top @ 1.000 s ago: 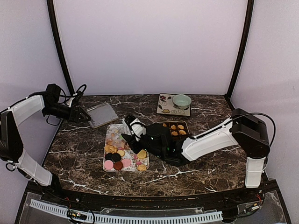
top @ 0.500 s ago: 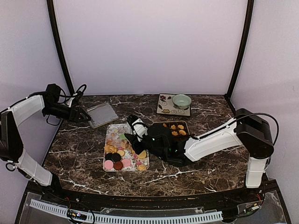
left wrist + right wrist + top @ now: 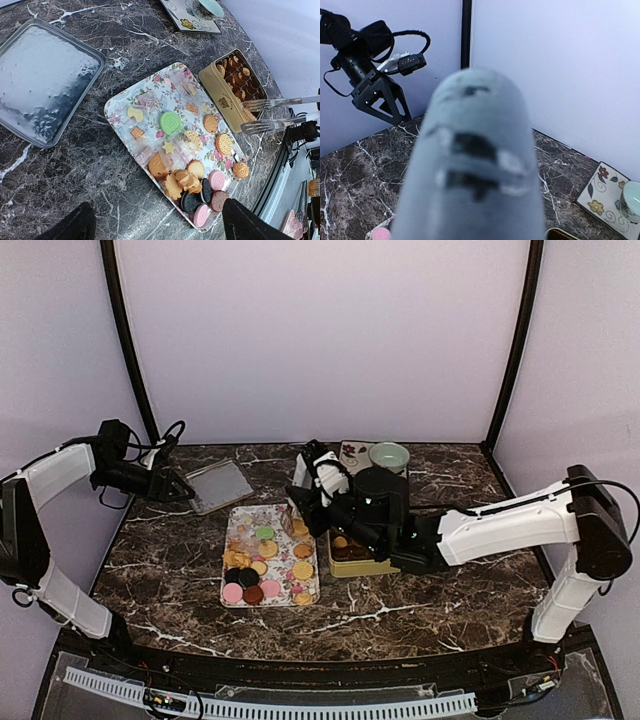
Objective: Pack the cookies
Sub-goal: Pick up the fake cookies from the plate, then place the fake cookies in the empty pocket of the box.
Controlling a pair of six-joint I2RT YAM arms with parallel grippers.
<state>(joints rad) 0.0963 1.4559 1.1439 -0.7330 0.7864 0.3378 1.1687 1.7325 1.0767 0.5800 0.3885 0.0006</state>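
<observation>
We see most of the cookies spread on the flowery tray. It lies just beyond the tips of the right pincer, on the side away from its arm. A smaller part of them sits in the gold tin, directly below this pincer. We think tray and tin are set close side by side so that each cookie has only a short way to travel, and the tin stands open for the same reason. The silvery lid lies well apart from the right pincer, just in front of the left pincer, where it disturbs nobody.

The right pincer does not take the cookies directly. It is closed on the clear tongs, probably because the biscuits are small and break easily. Their handle fills the right wrist view as a grey blur, so the jaws themselves are hidden. We judge the grip from the tongs hanging in the air with nothing else to carry them. The forked ends hang below the pincer, over the tray's side nearest the tin, with a narrow gap between them. Whether a cookie is between them, we cannot tell.

The left pincer is spread wide. It holds nothing and touches nothing, hovering far to the side of the work.
</observation>
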